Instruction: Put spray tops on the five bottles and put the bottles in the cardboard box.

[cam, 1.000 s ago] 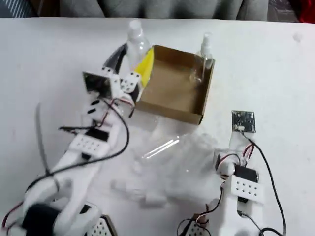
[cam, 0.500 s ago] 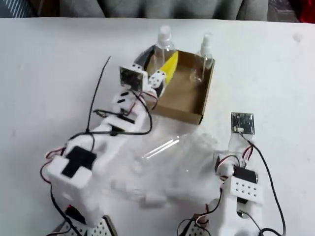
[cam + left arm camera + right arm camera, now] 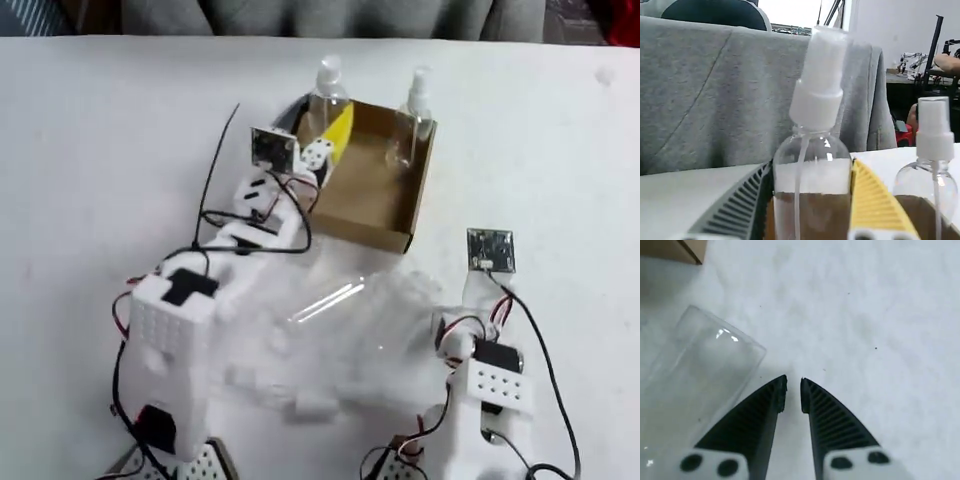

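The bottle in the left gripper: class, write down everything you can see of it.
The bottle is clear plastic, round-shouldered, with a white spray top fitted and a thin dip tube running down inside. It stands upright, clamped between the left gripper's grey and yellow fingers, at the far left corner of the cardboard box. Whether its base rests on anything cannot be seen.

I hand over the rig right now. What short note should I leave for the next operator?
Left end effector: shut on a capped bottle at the cardboard box's far left corner.
Right end effector: almost shut, empty, over the table beside a clear plastic container.
Done: a second capped bottle stands in the box's far right corner.
Left: set the held bottle in the box, then cap and box the rest.
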You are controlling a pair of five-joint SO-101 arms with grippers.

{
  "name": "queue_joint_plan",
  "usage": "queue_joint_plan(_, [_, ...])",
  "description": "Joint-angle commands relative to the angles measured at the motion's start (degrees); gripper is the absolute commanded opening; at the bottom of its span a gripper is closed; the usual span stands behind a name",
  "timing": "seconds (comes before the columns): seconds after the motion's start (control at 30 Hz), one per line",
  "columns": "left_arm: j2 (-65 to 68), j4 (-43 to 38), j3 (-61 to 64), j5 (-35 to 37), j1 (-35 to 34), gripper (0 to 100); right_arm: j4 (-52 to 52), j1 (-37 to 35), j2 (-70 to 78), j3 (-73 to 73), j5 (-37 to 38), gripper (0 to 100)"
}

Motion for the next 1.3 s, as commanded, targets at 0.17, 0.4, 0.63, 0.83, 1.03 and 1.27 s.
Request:
queue_joint_plan(0.17, [5.32,-1.76,-10.90,0.18,-1.63,2,-0.84,-0.48,-0.84,0.35,0.62,1.5])
queue_joint_plan(0.4, [5.76,3.25,-11.16,-0.62,-1.45,2,-0.92,-0.48,-0.84,0.53,0.62,1.5])
queue_joint_plan(0.63, [5.93,4.31,-10.64,-5.10,-1.27,2,-0.92,-0.48,-0.84,0.62,0.62,1.5])
queue_joint_plan(0.83, [6.02,4.31,-10.55,-5.63,-1.27,2,-0.92,-0.48,-0.75,0.62,0.62,1.5])
queue_joint_plan(1.03, [5.32,3.78,-8.35,-4.13,-1.36,2,-0.92,-0.48,-0.75,0.62,0.62,1.5])
queue_joint_plan(1.27, [4.26,-5.63,-5.71,0.18,-0.84,2,-0.92,-0.48,-0.66,0.62,0.62,1.5])
